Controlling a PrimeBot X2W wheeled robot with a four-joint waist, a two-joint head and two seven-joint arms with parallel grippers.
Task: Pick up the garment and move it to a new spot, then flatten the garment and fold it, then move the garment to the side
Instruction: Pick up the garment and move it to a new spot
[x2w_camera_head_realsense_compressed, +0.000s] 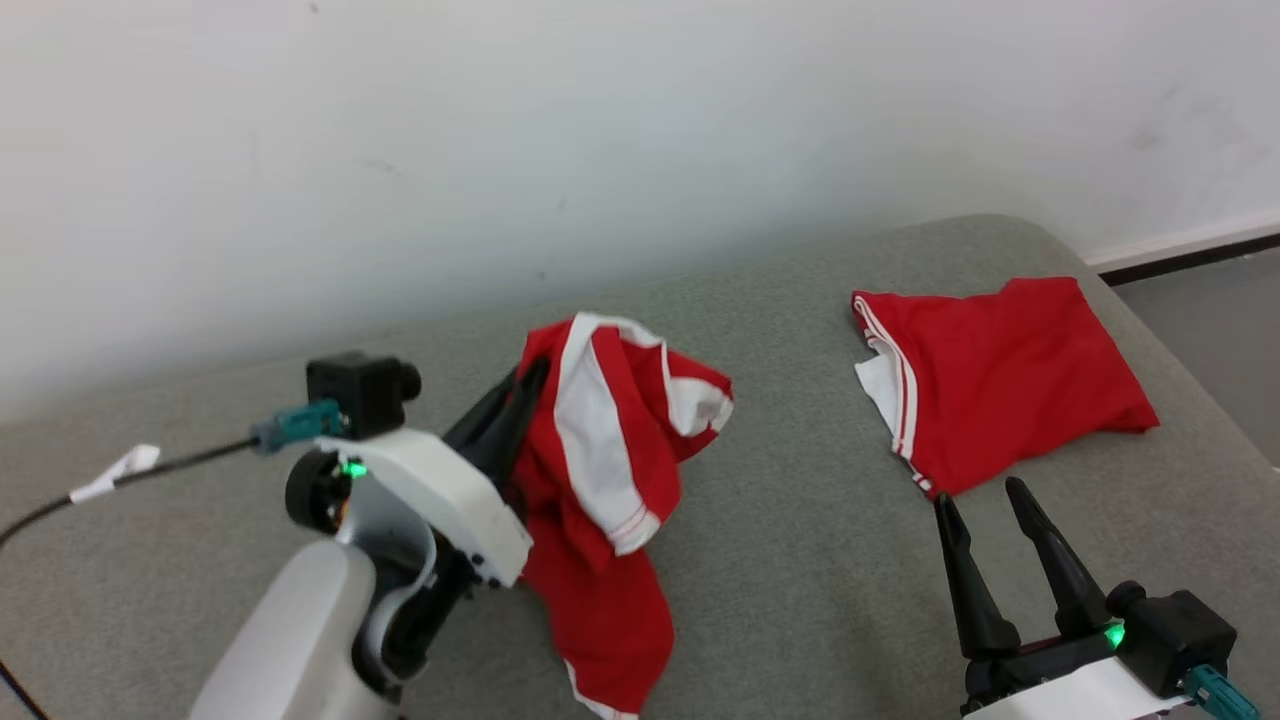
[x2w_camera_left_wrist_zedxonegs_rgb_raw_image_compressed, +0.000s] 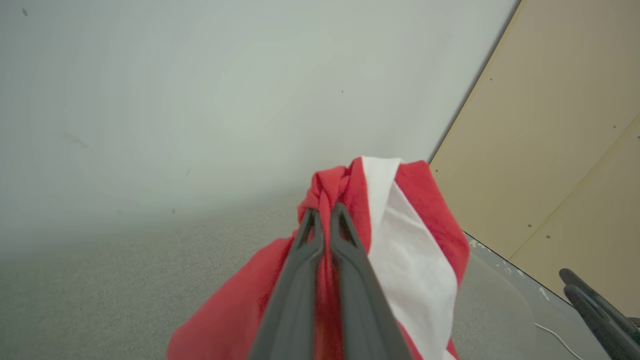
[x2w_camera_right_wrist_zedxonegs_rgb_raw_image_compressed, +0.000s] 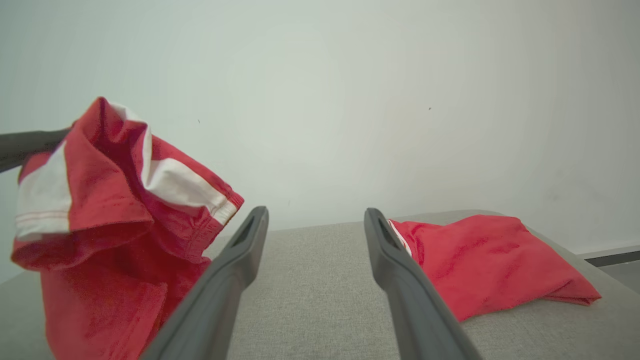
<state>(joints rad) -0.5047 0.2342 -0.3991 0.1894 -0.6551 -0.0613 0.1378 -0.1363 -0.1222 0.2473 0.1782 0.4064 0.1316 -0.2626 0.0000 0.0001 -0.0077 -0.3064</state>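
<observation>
My left claw (x2w_camera_left_wrist_zedxonegs_rgb_raw_image_compressed: 324, 214) clamps the garment (x2w_camera_head_realsense_compressed: 600, 450) at its bunched top, raised for carrying; my right claw (x2w_camera_head_realsense_compressed: 985, 502) waits apart, empty.

A grey fabric-covered tabletop (x2w_camera_head_realsense_compressed: 800, 560), its far corner rounded at 1 o'clock, runs up to a plain white wall (x2w_camera_head_realsense_compressed: 600, 130). Toward 2 o'clock on it lies a folded red cloth (x2w_camera_head_realsense_compressed: 1010, 385), flat, its white-striped edge facing 9 o'clock. Beyond the corner, at 3 o'clock, a dark baseboard (x2w_camera_head_realsense_compressed: 1190, 257) meets grey floor (x2w_camera_head_realsense_compressed: 1215, 330).
</observation>
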